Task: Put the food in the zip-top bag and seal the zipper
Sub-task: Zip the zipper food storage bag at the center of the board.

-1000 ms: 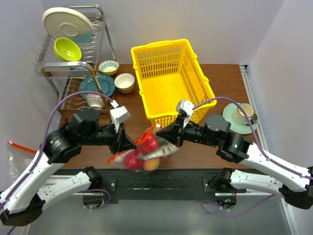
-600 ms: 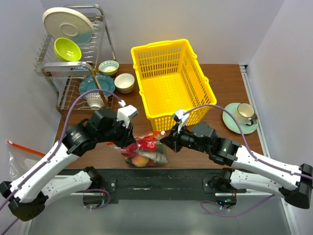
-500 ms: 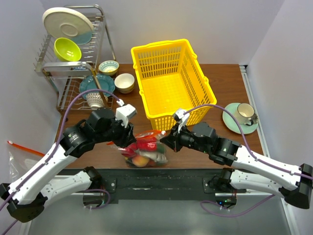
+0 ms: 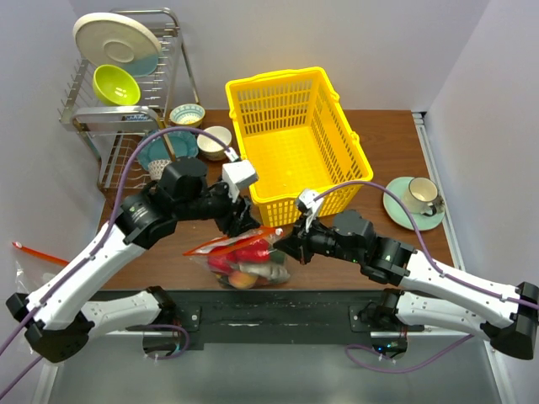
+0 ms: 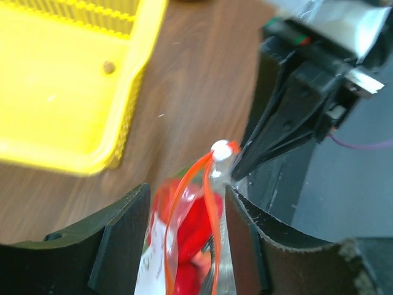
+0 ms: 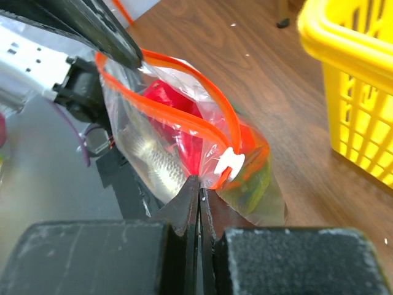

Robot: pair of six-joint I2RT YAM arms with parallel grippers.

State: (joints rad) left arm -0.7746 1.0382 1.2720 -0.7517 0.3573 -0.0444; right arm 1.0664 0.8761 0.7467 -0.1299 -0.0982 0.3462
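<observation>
The zip-top bag (image 4: 244, 259) hangs from my right gripper above the table's near edge with the food (image 4: 251, 252) inside: red pieces (image 6: 163, 98), a grey piece (image 6: 147, 153) and something green (image 6: 261, 178). Its zipper (image 6: 178, 117) gapes, the two orange strips standing apart. My right gripper (image 6: 199, 181) is shut on the clear plastic just below the white end piece (image 6: 230, 161). From the basket side, my left gripper (image 5: 187, 190) is open, one finger on either side of the zipper (image 5: 212, 203). From above, the left gripper (image 4: 244, 224) and right gripper (image 4: 283, 244) meet over the bag's right end.
The yellow basket (image 4: 295, 135) stands right behind the bag. A dish rack (image 4: 126, 84) with plates and bowls fills the back left, with loose bowls (image 4: 215, 141) beside it. A cup on a saucer (image 4: 417, 200) sits at right. Another flat bag (image 4: 29, 252) lies off the left edge.
The left gripper opened, let go of the bag and swung right toward the basket, over the zipper's end. The bag sank toward the table. The right gripper kept its pinch.
</observation>
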